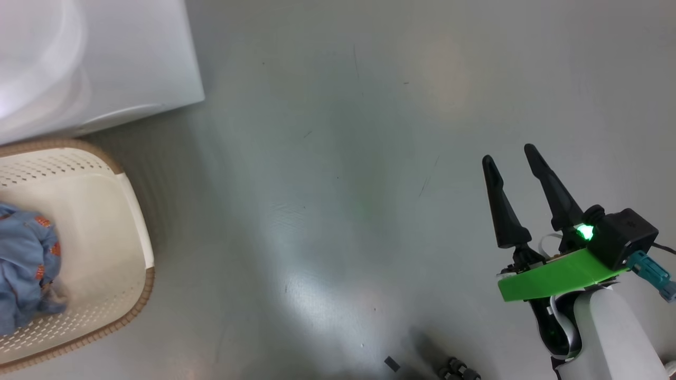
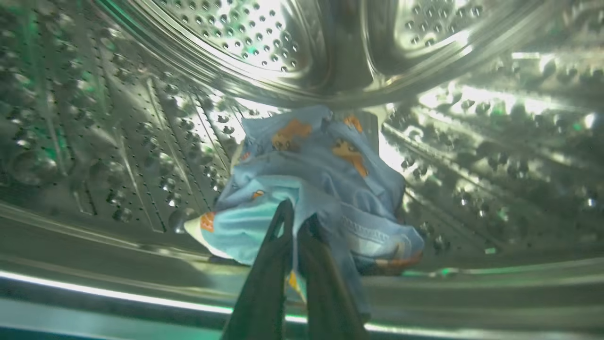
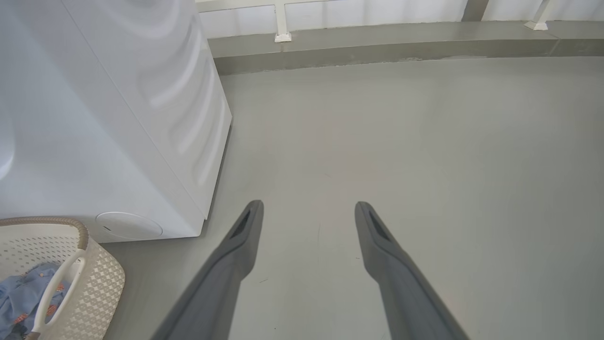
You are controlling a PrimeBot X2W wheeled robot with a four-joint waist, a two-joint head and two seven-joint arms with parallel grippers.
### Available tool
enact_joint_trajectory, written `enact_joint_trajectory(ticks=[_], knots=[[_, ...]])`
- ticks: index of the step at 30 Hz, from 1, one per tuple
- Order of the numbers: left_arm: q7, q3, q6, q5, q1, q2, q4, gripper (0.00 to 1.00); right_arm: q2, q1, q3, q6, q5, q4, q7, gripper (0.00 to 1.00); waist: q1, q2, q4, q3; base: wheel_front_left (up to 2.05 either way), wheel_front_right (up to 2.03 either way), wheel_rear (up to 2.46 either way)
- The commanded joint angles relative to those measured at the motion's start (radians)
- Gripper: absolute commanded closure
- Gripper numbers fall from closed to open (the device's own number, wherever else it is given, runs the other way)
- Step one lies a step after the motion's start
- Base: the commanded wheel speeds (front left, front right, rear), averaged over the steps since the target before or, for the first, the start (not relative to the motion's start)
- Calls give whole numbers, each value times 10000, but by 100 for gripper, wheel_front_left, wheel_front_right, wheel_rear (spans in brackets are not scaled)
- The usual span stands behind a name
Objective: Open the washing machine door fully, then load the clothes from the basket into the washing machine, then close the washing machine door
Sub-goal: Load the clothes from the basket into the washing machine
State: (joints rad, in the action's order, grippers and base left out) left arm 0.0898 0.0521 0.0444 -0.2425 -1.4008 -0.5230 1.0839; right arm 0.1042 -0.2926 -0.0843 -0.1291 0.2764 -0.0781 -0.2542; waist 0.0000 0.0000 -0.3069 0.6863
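mid-loading: our left gripper [image 2: 297, 212], clenched, sits at the clothes [image 2: 321, 165] inside the washing machine drum [image 2: 118, 141]; right gripper [image 1: 508, 153] hangs released. next we reach for the bundle [image 1: 21, 253] in the basket [image 1: 129, 211].

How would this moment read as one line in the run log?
left pincer: shut, tips at garment in drum | right pincer: open, over floor | basket: holds a bundle
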Motion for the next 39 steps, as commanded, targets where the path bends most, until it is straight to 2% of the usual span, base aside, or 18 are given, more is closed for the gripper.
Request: enact_joint_trajectory(ticks=[1,5,12,23,24,39], knots=[[-265,-185,146,-28,-336,-629,-264,100,79,13,-200,-16,116,241,-76,0,0,0,-16,80,0,0,0],[-1079,-174,346,31,-861,-737,-274,100,132,-47,-231,-16,131,268,-76,0,0,0,-27,310,0,0,0],[-1809,-13,431,156,-1840,-914,27,100,174,-136,-361,-16,150,332,-76,0,0,0,-133,741,0,0,0],[-1883,394,592,306,-2847,-723,848,100,163,-104,-349,-16,34,352,-76,0,0,0,-245,1183,0,0,0],[-1947,451,614,347,-2862,-717,888,0,150,-103,-368,-16,34,352,-76,0,0,0,-252,1192,0,0,0],[-2253,745,310,248,-2668,-595,1573,0,169,-89,-361,-16,7,265,-76,0,0,0,-110,735,0,0,0]])
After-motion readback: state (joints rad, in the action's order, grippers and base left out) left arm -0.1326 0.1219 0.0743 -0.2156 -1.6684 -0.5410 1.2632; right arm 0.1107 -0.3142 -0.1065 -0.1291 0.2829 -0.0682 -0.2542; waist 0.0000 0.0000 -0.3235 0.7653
